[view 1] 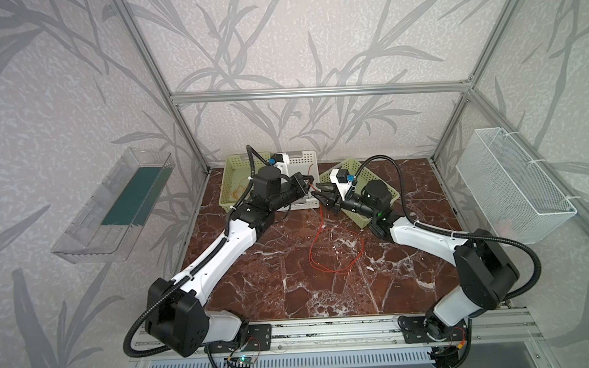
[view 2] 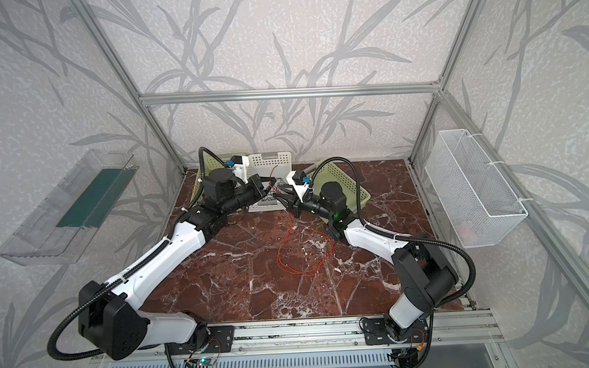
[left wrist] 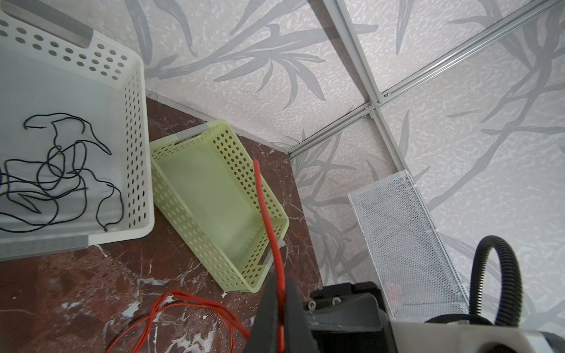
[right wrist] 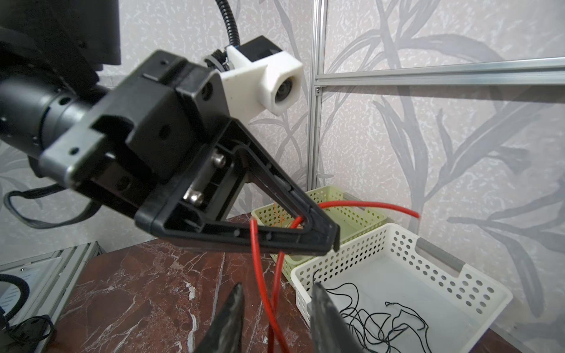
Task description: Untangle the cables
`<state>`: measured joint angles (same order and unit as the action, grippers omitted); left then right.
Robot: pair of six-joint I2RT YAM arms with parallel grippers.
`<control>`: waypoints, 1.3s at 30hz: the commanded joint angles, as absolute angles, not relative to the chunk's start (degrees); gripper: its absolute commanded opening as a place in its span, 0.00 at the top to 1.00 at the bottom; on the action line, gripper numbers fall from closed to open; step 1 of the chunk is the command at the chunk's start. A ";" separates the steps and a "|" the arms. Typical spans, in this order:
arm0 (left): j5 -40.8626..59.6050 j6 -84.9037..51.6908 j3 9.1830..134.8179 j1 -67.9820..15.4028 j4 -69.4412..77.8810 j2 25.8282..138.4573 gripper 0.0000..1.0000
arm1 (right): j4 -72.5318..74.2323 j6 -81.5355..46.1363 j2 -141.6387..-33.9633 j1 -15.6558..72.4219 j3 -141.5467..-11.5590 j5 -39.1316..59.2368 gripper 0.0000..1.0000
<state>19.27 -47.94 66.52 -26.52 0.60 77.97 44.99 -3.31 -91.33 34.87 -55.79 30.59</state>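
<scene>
Left wrist view shows the bench (left wrist: 76, 290), a white basket (left wrist: 134, 152) and a green basket (left wrist: 183, 195) side by side. The left end effector (right wrist: 330, 235) is clamped on the red cable (right wrist: 367, 202), which hangs down to a loose loop on the bench; the right end effector (right wrist: 275, 293) is apart, two red strands between its jaws. In the white basket lie black cables (left wrist: 52, 180). Closing on both strands at once could pinch the loop tighter — and a hard pull could slip the short end out of the left grip.
</scene>
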 commanded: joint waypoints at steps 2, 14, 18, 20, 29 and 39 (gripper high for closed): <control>17.94 -44.26 68.64 -26.77 -1.49 76.20 1.00 | 47.44 -4.67 -89.56 35.00 -57.52 33.44 0.73; 16.34 -42.88 67.50 -26.88 -0.40 75.09 1.00 | 47.04 -3.80 -89.14 34.99 -56.97 31.78 1.00; 14.34 -39.10 68.99 -26.68 -3.85 73.79 1.00 | 45.88 -2.54 -85.72 34.02 -54.95 28.13 1.00; 12.57 -35.42 70.55 -26.12 -6.69 72.71 1.00 | 43.90 -2.00 -82.37 32.91 -53.45 25.86 1.00; 12.56 -28.93 77.81 -13.09 -14.49 68.96 1.00 | 19.62 2.82 -62.41 24.01 -45.21 15.84 1.00; 11.91 -26.68 80.01 1.09 -18.19 67.16 1.00 | 5.54 2.09 -48.93 6.67 -36.46 11.81 1.00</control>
<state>14.55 -28.03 78.59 -2.37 -16.75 68.73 12.14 2.09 -50.78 10.68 -37.52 15.59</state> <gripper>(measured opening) 0.048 0.049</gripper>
